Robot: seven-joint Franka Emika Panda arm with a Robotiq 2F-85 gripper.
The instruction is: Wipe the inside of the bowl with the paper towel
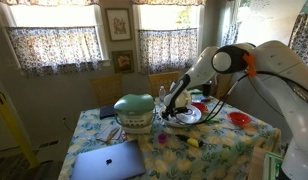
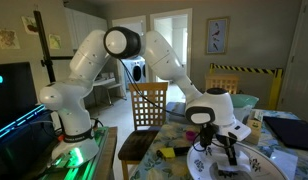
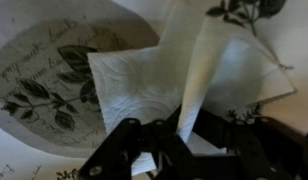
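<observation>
A table (image 1: 219,148) with a flowered cloth fills the lower half of the view. The white arm (image 1: 256,62) comes in from the right side and bends down over the middle of the table. Its dark gripper (image 1: 174,106) is low over the bowl (image 1: 187,115), which stands near the middle of the table. The jaws are too small to read. The pale green pot (image 1: 135,112) stands just beside the bowl, toward the left edge. A grey laptop (image 1: 108,161) lies closed at the near left corner. A small red dish (image 1: 239,120) sits near the right edge, under the arm.
</observation>
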